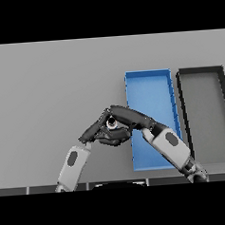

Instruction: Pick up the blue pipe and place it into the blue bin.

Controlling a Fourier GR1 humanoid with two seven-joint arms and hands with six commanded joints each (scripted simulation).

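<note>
The blue bin (151,88) lies on the grey table (51,90) with its long sides running away from the robot; the part of its floor that shows holds nothing. Just beside it, on the side away from the hands, lies a black bin (200,71) of much the same shape, and its grey floor holds nothing either.

Both hands meet just outside the blue bin's near-left edge. The right hand (129,117) reaches across the bin's lower part, its arm covering the bin's near corner, with its fingers stretched out towards the left hand (94,130). The left hand comes up from the lower edge, its fingers pointing towards the bin. Between the two hands, just left of the bin's edge, a small round ring-like end (112,122) shows; it may be the end of the pipe, but no blue is visible on it. Which hand holds it, and whether the fingers are curled round it, I cannot tell.
</note>
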